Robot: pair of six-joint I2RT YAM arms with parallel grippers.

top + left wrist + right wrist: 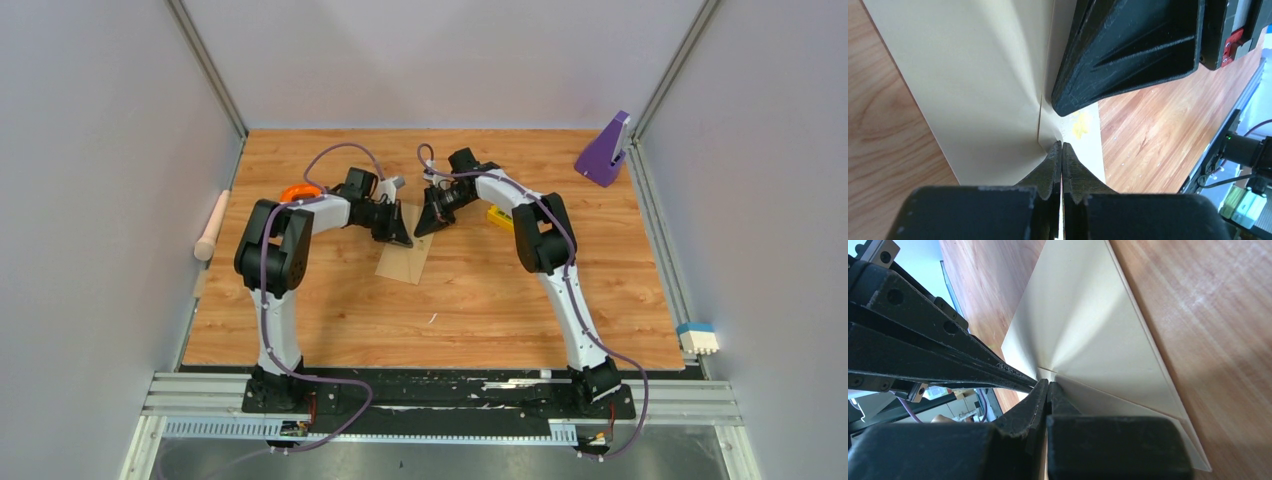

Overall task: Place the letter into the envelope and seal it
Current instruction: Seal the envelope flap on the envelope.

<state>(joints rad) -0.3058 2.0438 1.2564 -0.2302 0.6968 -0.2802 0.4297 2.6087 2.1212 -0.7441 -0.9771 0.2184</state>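
- No letter shows anywhere, so it is probably already inside the envelope [405, 258], which lies flat mid-worktop [500, 310].
- The left gripper [1062, 150] and right gripper [1049, 386] are both closed tight, tips close together at the envelope's flap. I cannot tell whether they pinch or press the paper.
- Sealing looks like the step left to finish.
- The near envelope edges lie free, with open board toward the bases. A yellow block [499, 217] and an orange ring [298, 191] crowd the far side.
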